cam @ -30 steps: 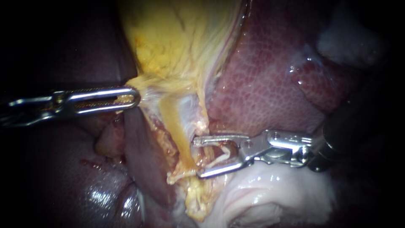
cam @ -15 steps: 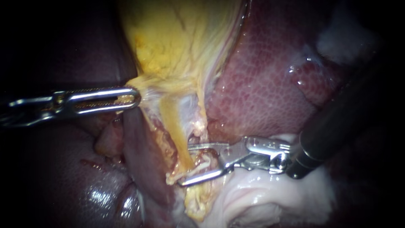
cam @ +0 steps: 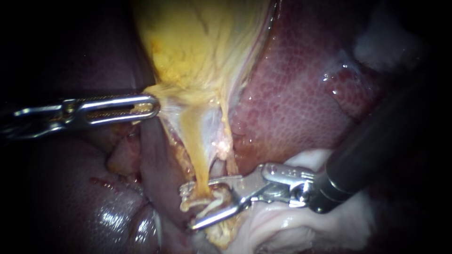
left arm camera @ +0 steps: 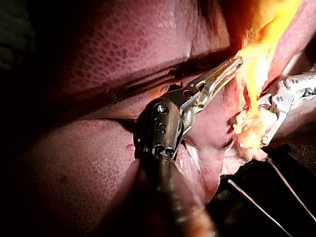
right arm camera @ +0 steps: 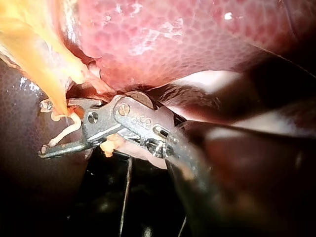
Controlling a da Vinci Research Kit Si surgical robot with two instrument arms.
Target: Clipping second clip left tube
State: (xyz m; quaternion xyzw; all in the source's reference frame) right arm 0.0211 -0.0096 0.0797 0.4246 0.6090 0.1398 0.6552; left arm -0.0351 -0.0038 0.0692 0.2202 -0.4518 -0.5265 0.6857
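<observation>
Endoscope view: the left tube [cam: 194, 155], judged thin, soft, slippery and easily torn, lies between the wide-open jaws of the right instrument [cam: 188, 207], ungripped; a square hold low on it is advised. The gallbladder [cam: 197, 47] is clamped by the left instrument [cam: 149, 107].

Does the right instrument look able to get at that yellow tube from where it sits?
Likely yes: the right instrument has its open jaws one on each side of the tube, with nothing between. The left instrument, shut on the gallbladder, holds it aside.
</observation>
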